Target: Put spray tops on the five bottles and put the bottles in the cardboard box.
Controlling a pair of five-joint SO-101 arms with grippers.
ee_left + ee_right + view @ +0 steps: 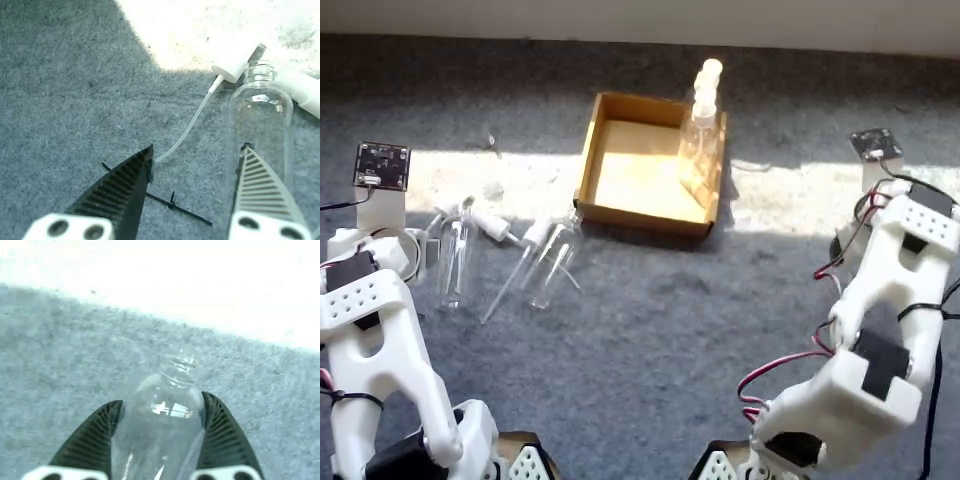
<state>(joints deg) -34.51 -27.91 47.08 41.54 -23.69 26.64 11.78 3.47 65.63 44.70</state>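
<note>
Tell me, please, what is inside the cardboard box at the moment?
Two clear bottles with white spray tops stand inside the cardboard box, against the wall on the high view's right. The remaining box floor looks bare. The strip of floor directly behind the bottles is covered.

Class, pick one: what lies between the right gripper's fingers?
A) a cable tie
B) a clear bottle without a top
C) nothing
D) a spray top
B: in the right wrist view the right gripper clasps a clear bottle whose threaded neck is bare.
</note>
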